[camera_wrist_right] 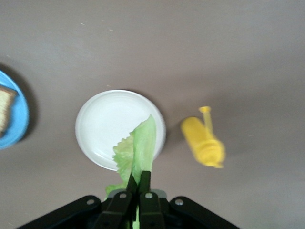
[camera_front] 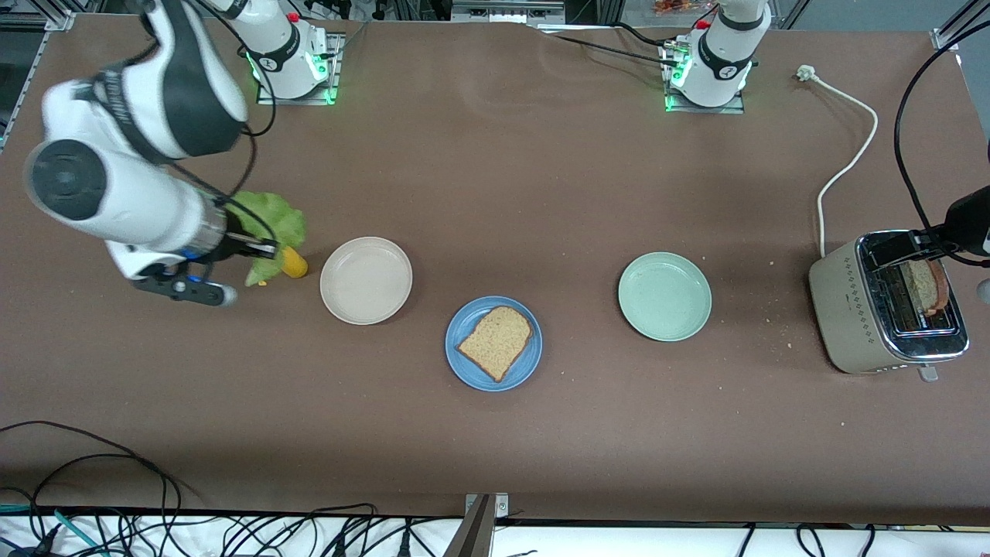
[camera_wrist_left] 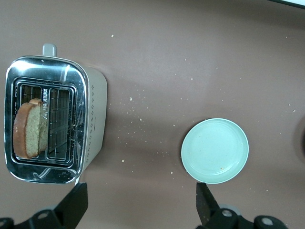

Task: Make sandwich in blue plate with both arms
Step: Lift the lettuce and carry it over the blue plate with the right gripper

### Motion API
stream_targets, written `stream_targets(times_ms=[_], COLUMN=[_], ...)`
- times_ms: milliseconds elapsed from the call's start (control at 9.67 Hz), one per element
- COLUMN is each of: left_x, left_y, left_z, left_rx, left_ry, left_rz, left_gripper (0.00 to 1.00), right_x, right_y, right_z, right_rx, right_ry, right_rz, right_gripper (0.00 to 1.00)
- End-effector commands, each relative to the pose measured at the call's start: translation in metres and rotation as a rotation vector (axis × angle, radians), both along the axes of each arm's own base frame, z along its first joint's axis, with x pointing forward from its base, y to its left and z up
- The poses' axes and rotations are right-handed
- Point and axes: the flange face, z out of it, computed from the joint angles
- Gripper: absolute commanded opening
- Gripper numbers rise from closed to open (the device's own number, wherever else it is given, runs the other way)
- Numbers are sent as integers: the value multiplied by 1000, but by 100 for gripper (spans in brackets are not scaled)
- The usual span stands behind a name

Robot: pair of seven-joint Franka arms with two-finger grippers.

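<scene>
A single slice of brown wholegrain bread (camera_front: pixel 496 341) lies on the blue plate (camera_front: pixel 522 370) at the middle of the table, nearest the front camera. My right gripper (camera_wrist_right: pixel 138 179) is shut on a ruffled green lettuce leaf (camera_wrist_right: pixel 139 149), held up in the air beside the beige plate (camera_front: pixel 366 280) toward the right arm's end; the front view shows the leaf (camera_front: pixel 272 219) under the right arm's wrist. My left gripper (camera_wrist_left: pixel 141 207) hangs open and empty high over the table between the toaster (camera_wrist_left: pixel 93 119) and the pale green plate (camera_wrist_left: pixel 215 150). Another bread slice (camera_wrist_left: pixel 27 130) stands in a toaster slot.
A yellow squeeze bottle (camera_front: pixel 295 265) lies on the table beside the beige plate, under the lettuce. The beige toaster (camera_front: pixel 839 302) stands at the left arm's end, its white cord (camera_front: pixel 847 166) trailing toward the arm bases. Crumbs dot the table around it.
</scene>
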Motion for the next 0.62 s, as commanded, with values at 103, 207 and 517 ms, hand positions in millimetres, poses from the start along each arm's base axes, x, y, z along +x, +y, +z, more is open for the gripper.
stream_targets(times_ms=[103,207,517], left_x=[-3,-3,-3], left_y=[0,0,-1], left_z=[9,9,9], left_rx=[-17,-18,-18], left_ry=[-14,-15,-16], left_rz=[-7,-10,-12], left_gripper=[100,100,100], right_x=[10,18,42], right_y=[125,151,205], right_z=[-63,-80,-124], right_rx=[80,124,253], right_ry=[-114,-154,-179], right_rz=[-366,-461,-705], right_gripper=[0,0,0])
